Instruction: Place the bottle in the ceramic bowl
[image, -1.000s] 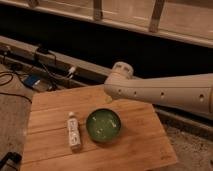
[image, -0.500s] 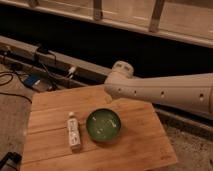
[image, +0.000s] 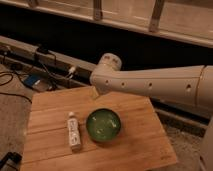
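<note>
Changing just now: the arm's position; bottle and bowl sit as they did a second ago.
Arm (image: 150, 82): reaches in from the side, its rounded end above the far edge of the tabletop (image: 140, 142).
Claw (image: 95, 91): at that end of the arm, over the tabletop's far edge, well apart from the bottle; spread or pressed together, I cannot tell.
Bottle (image: 74, 132): lies flat on the tabletop, just beside the ceramic bowl (image: 103, 125), not gripped.
Ceramic bowl: upright, nothing in it.
Meaning: the arm is on the move, by my reading; the grasp is not yet begun, so the whole task remains.
</note>
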